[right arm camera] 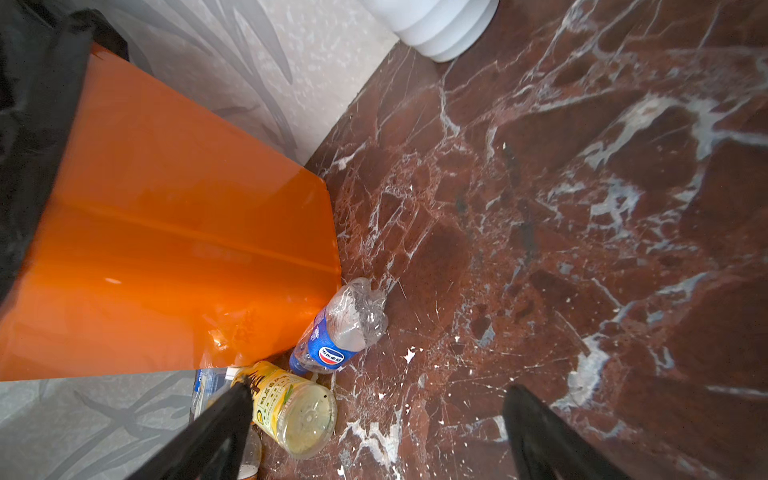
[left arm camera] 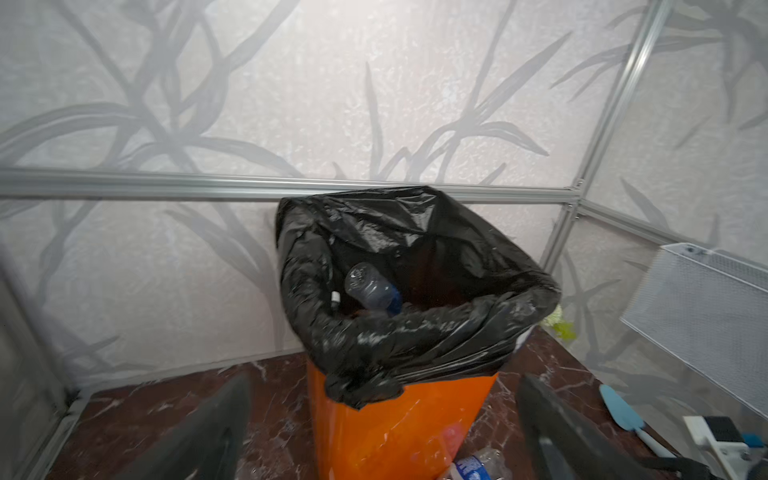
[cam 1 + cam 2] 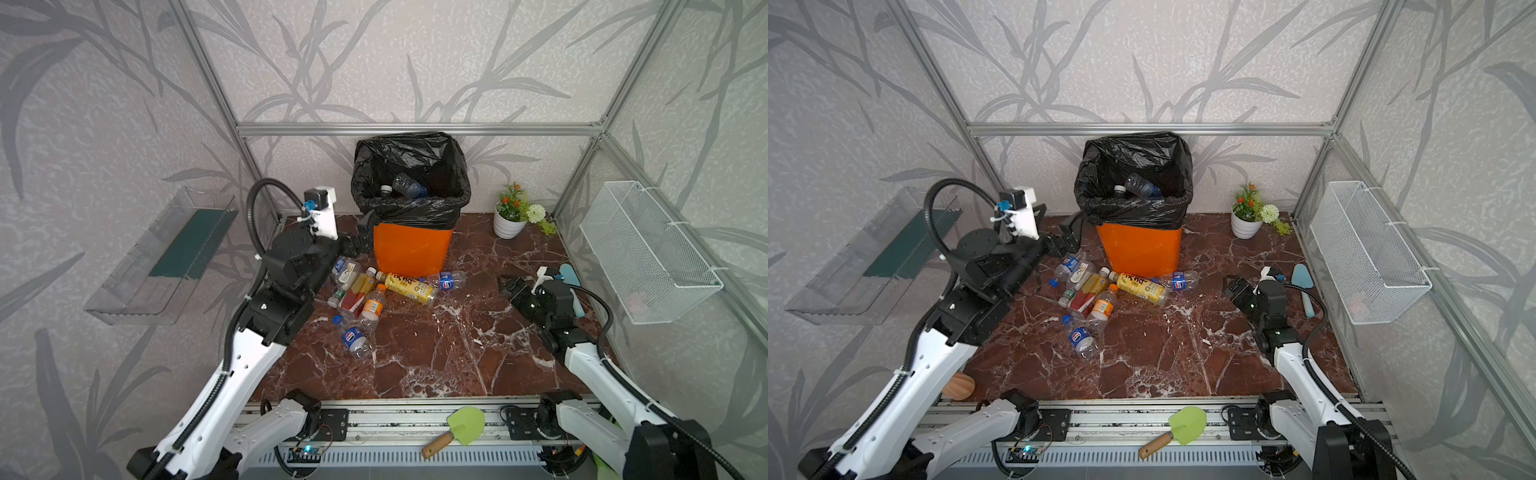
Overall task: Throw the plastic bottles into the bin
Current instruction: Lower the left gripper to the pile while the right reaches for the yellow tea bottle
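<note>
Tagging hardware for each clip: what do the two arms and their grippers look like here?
The left arm and right arm match: white link shells, black joint housings, a black ribbed cable hose strapped on with white ties. A white camera mount sits on each wrist. The left gripper and right gripper have black tapering fingers.

A potted plant (image 3: 510,222) with orange and white flowers is standing upright in the far right corner of the marble worktop (image 3: 436,357); a blue scoop (image 3: 1303,280) is lying near the right edge, its handle pointing toward the near edge; a white wire basket (image 3: 648,257) is hanging on the right wall, above that edge; a clear tray (image 3: 158,257) is hanging on the left wall; a green trowel (image 3: 467,424) with a wooden handle is lying on the rail (image 3: 395,419) past the near edge; a terracotta vase (image 3: 958,386) is showing partly at the near left corner.
</note>
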Controlling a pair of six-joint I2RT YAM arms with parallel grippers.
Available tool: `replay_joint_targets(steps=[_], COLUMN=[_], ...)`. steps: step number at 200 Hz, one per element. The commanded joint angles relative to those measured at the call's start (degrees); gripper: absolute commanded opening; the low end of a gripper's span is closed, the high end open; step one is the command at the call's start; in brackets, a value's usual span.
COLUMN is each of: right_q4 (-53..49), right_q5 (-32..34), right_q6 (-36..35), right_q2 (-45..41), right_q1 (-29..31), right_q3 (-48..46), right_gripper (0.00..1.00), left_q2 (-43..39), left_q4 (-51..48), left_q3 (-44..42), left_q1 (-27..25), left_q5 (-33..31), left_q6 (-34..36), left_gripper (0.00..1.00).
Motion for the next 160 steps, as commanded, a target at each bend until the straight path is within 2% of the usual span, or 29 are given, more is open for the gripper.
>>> replay_joint_targets(steps=[1,19,60,86,117,160], right_q4=[4.64,2.36,0.87,-2.83,-11.01,-15.89], right_q5=[-2.62,-1.31,-0.2,0.8,2.64,6.78], right_q6=[-0.27,-4.61,-13.74,-21.79,-30.58,-40.34], right_q2=[4.68,9.55,18.1,22.92,28.06,32.78], right_q1=[3.39,7.6,15.31,19.55,24.16,29.77], right_q3=[4.19,8.44,15.89,21.26,28.59,33.94], right_gripper=[0.93,0.93,0.91,0.91,0.9,0.9], left_q2=[-5.84,-10.12,-15.87,-17.36,-15.36,-14.46], left_q4=[-2.33,-5.07,-14.38,-17.38,-22.92,-24.03], left_q3=[-8.18,-14.79,-23.2,-26.67,-27.51,-31.06], left_q1=[0.35,0.87,4.11,9.05,14.35,15.59], left_q5=[-13.34,-16.92,-22.1,-18.13,-12.39,-8.84], left_q6=[-6.34,-11.14,-23.03,-27.58,-32.62,-36.76], left_gripper=[0.99,0.99,0.99,0.99,0.99,0.99])
